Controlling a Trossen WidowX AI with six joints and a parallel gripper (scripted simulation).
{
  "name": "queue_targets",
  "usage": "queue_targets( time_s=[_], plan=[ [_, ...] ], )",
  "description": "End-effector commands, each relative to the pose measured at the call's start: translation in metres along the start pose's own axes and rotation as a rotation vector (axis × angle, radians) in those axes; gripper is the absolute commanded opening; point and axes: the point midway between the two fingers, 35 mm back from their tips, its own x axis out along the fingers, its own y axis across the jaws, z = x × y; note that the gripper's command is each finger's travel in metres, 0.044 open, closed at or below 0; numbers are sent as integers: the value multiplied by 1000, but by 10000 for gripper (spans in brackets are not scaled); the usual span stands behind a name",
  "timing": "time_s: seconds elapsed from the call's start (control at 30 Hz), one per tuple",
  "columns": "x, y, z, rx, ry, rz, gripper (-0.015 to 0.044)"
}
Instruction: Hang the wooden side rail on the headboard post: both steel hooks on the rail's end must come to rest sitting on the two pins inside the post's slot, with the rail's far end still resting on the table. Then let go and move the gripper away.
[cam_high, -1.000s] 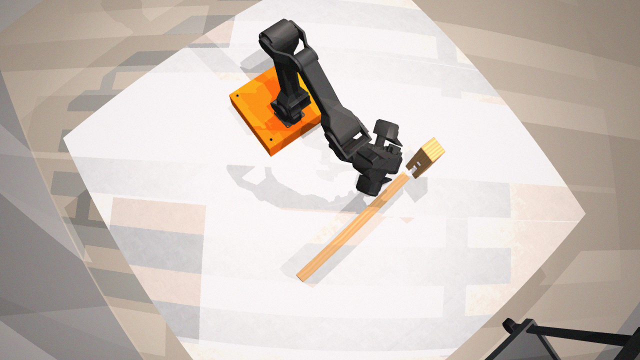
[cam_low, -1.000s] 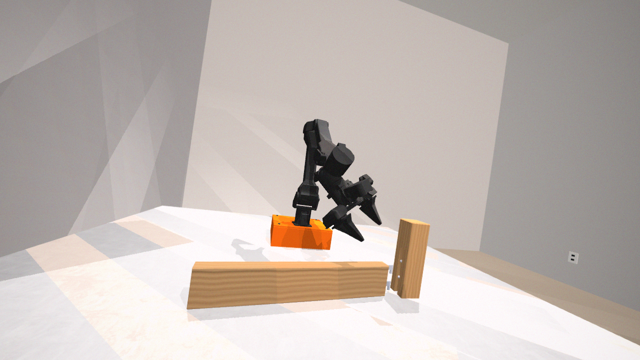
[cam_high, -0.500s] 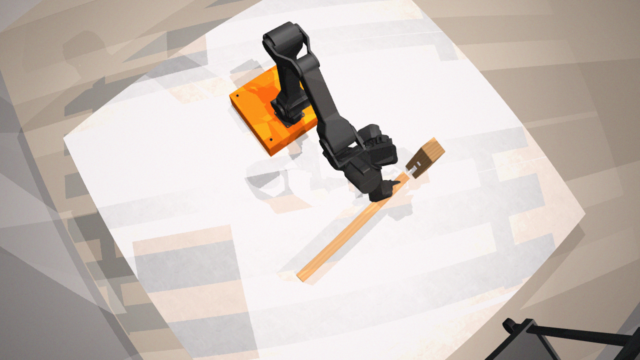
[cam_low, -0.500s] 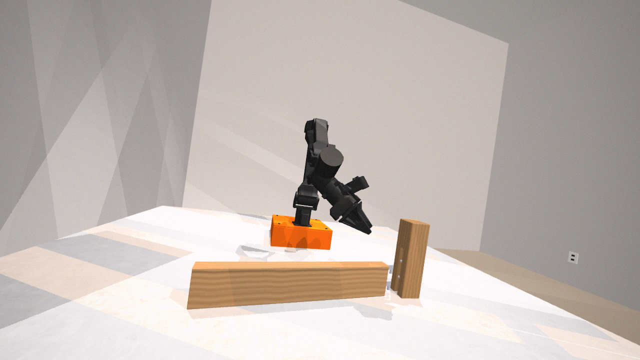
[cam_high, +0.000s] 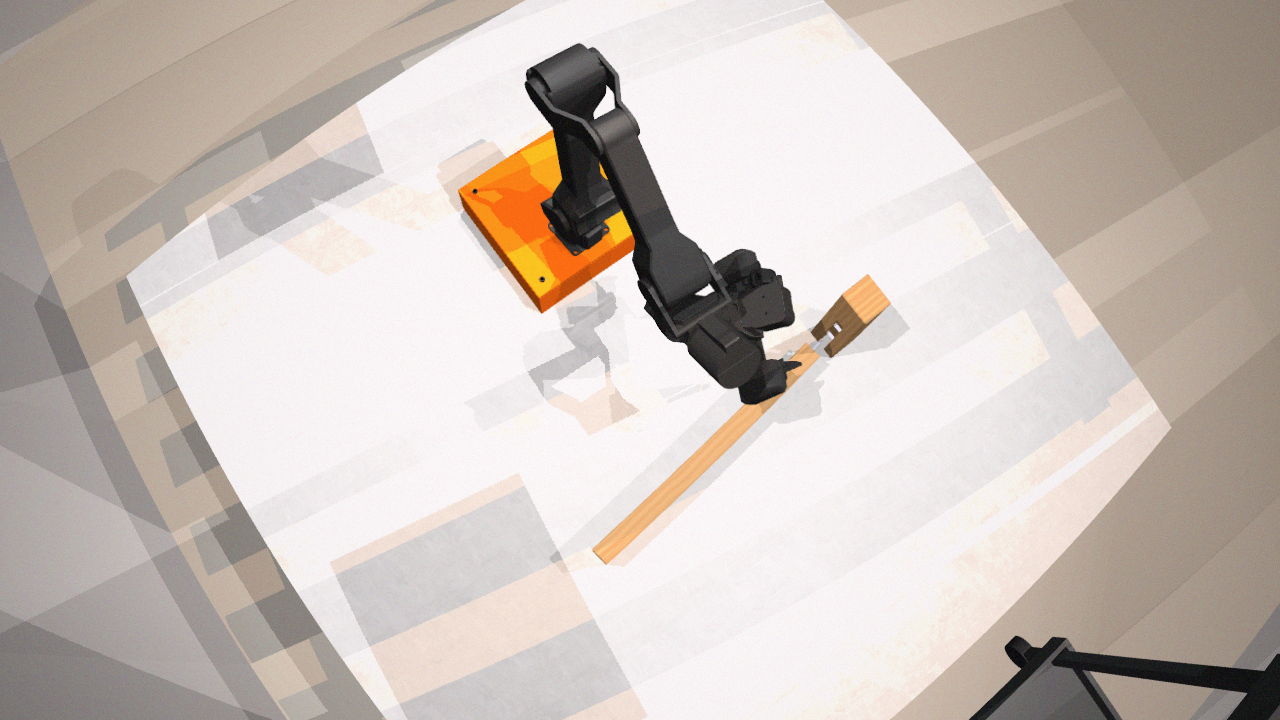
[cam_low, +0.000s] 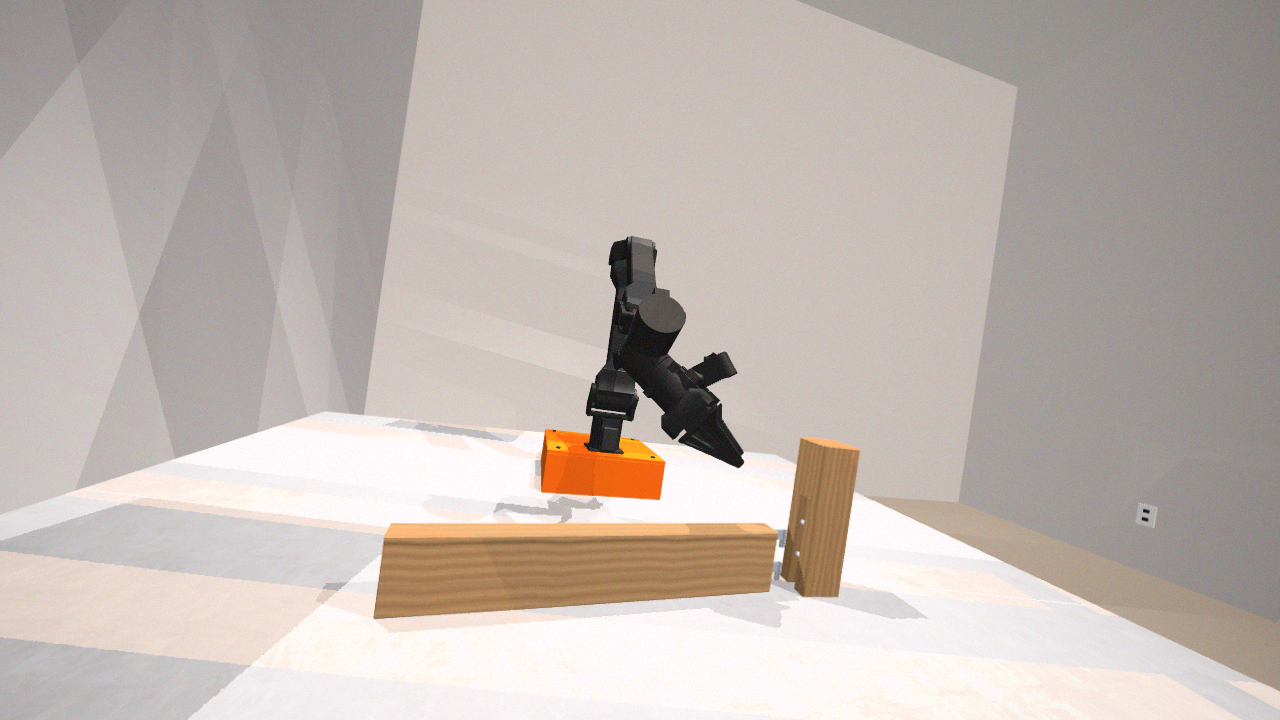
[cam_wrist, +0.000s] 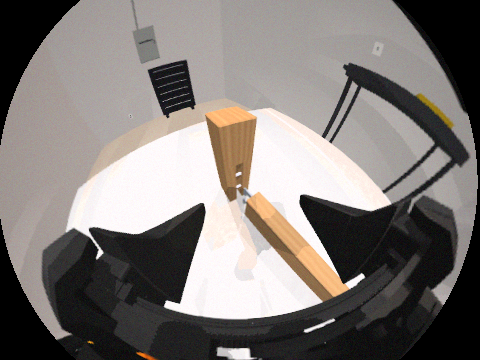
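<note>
The wooden side rail (cam_high: 689, 465) (cam_low: 572, 564) (cam_wrist: 295, 247) lies flat on the white table (cam_high: 358, 358), standing on its long edge. Its steel hooks (cam_high: 819, 341) (cam_low: 780, 537) (cam_wrist: 245, 201) point at the slot of the upright headboard post (cam_high: 857, 308) (cam_low: 823, 514) (cam_wrist: 231, 142), just in front of it. The two pins (cam_wrist: 238, 180) show in the slot above the hooks. My gripper (cam_high: 776, 374) (cam_low: 729, 454) (cam_wrist: 254, 204) is open and empty. It hovers above the rail's hook end, one finger to each side of the rail, touching nothing.
The arm's orange base (cam_high: 510, 223) (cam_low: 599, 474) stands behind the rail. A black stand (cam_high: 1118, 671) (cam_wrist: 400, 95) is off the table's edge. A black slatted panel (cam_wrist: 172, 87) leans at the far wall.
</note>
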Motion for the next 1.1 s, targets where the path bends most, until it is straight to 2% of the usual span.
queue_targets(
  time_s=[0.0, 0.23, 0.57, 0.83, 1.07],
  plan=[
    [0, 0, 1, -10, -5, 0, 440],
    [1, -2, 1, 43, 11, 0, 440],
    [10, -27, 1, 814, 252, -88, 440],
    [12, -41, 2, 1394, 418, -300, 440],
    [9, -50, 4, 1847, 498, -594, 440]
  ],
)
